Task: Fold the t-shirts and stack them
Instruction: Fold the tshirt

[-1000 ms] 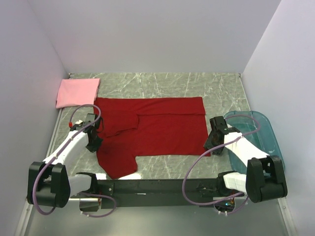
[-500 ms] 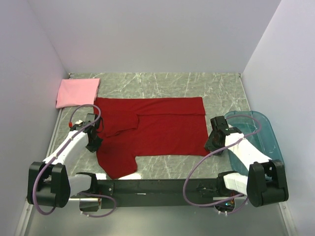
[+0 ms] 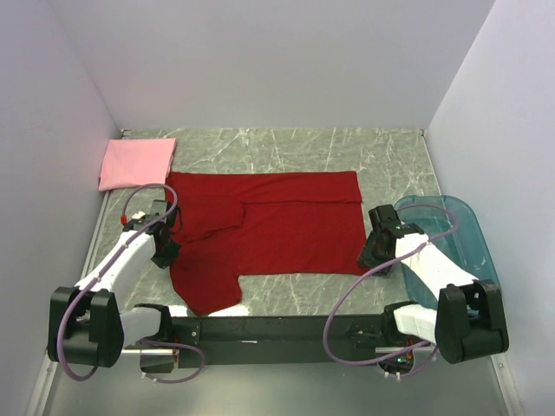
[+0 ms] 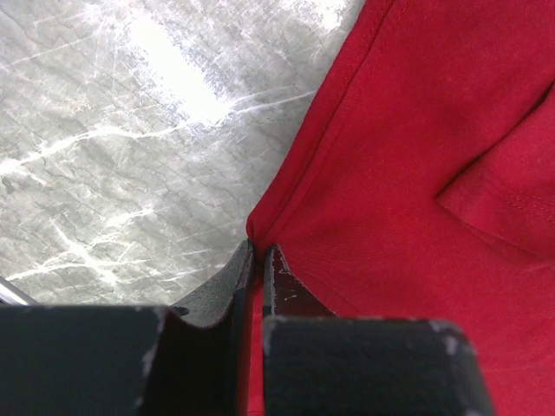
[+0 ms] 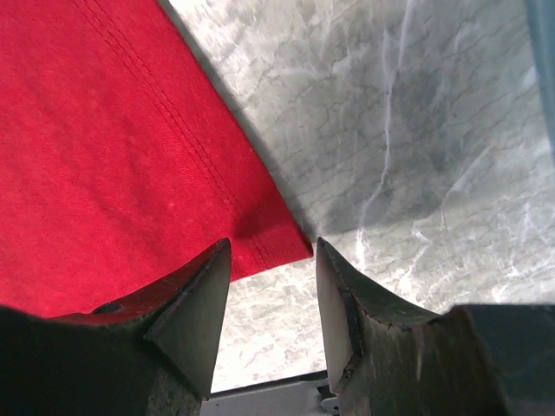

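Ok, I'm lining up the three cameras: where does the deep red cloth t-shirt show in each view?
Top external: the deep red cloth t-shirt lies spread mid-table between both arms.
Left wrist: shirt fills the right side, its edge pinched in the shut left fingers.
Right wrist: shirt fills the upper left, its corner between the open right fingers.
Shared landmark: the grey marbled tabletop.

Matt cloth t-shirt (image 3: 295, 230), glossy marbled tabletop (image 3: 347, 152)

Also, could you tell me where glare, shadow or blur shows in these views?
Left wrist: bright glare patch on the marble table, bottom edge blurred. Right wrist: the red t-shirt throws a dark shadow along its hem. Top external: small glare patches at the table's front edge, sharp.
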Motion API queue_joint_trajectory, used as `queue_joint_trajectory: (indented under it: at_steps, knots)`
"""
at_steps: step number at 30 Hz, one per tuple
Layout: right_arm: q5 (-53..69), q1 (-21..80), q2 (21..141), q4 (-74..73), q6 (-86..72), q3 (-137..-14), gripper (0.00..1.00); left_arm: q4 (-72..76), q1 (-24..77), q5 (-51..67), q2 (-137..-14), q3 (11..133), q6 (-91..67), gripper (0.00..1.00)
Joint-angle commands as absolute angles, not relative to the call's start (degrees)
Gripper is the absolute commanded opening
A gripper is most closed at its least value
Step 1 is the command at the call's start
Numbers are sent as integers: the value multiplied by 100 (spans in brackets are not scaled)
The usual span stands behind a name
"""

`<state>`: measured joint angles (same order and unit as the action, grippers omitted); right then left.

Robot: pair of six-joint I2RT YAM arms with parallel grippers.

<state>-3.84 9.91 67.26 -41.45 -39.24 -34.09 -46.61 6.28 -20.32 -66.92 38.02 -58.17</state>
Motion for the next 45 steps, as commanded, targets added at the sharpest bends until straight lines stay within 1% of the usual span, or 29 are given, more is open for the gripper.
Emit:
queue_joint_trajectory:
  at_steps: [1, 8, 11, 13, 14, 16, 17, 19, 20, 22, 23, 26, 33, 39, 44, 45]
  knots:
    - [-369, 1063, 6837, -4052, -4060, -3305, 51, -4711, 580, -2136, -6565, 3911, -5809, 7]
    - [-387, 1063, 7057, -3841, -4104, -3129, 51, -4746, 589, -2180, -6495, 3920, -5836, 7]
    - [-378, 1063, 7101, -3806, -4096, -3120, 48, -4746, 580, -2171, -6521, 3929, -5836, 7]
    - [-396, 1063, 7119, -3797, -4087, -3120, 42, -4746, 580, -2188, -6530, 3920, -5845, 7]
    - [-396, 1063, 7110, -3797, -4087, -3120, 35, -4746, 580, -2188, -6522, 3929, -5845, 7]
    - [-422, 1063, 7093, -3797, -4078, -3120, 31, -4764, 580, -2188, -6504, 3937, -5862, 6]
    - [-431, 1072, 7058, -3806, -4078, -3129, 24, -4772, 580, -2188, -6495, 3937, -5862, 6]
    - [-448, 1063, 7014, -3841, -4087, -3155, 19, -4816, 571, -2206, -6478, 3972, -5888, 4]
    - [-457, 1055, 6944, -3858, -4096, -3164, 12, -4860, 563, -2206, -6469, 3981, -5889, 4]
    - [-492, 1063, 6882, -3946, -4078, -3243, 5, -4887, 467, -2171, -6434, 4025, -5854, 2]
    - [-536, 1055, 6812, -3981, -4069, -3278, 0, -4895, 422, -2136, -6425, 4034, -5827, 2]
    - [-519, 1063, 6645, -4104, -4052, -3427, 0, -4983, 255, -2066, -6328, 4139, -5687, 1]
    - [-712, 1046, 6495, -4578, -3903, -4130, 0, -5150, 26, -2004, -6249, 4447, -5397, 1]
    - [-729, 1028, 6934, -4623, -3771, -5043, 0, -5107, 18, -1872, -6670, 4815, -5265, 4]
    - [-703, 993, 7504, -4553, -3656, -5510, 0, -5097, 26, -1758, -7127, 5202, -5107, 5]
    - [-694, 976, 7575, -4527, -3639, -5615, 0, -5089, -122, -1740, -7285, 5351, -5046, 6]
